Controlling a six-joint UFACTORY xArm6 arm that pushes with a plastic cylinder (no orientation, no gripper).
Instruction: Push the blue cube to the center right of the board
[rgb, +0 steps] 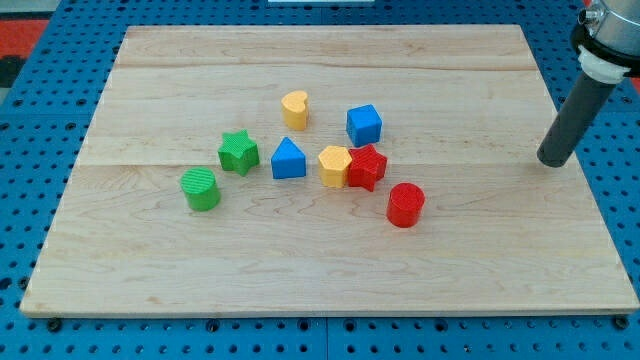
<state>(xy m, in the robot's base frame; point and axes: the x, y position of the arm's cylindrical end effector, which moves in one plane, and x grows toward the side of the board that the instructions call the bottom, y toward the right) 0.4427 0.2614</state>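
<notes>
The blue cube sits a little right of the board's middle, toward the view's top. My tip rests on the wooden board near its right edge, far to the right of the blue cube and slightly lower in the view. Nothing touches the tip.
A yellow heart block lies left of the blue cube. Below it are a blue triangular block, a yellow hexagon block touching a red star, and a red cylinder. A green star and a green cylinder lie at left.
</notes>
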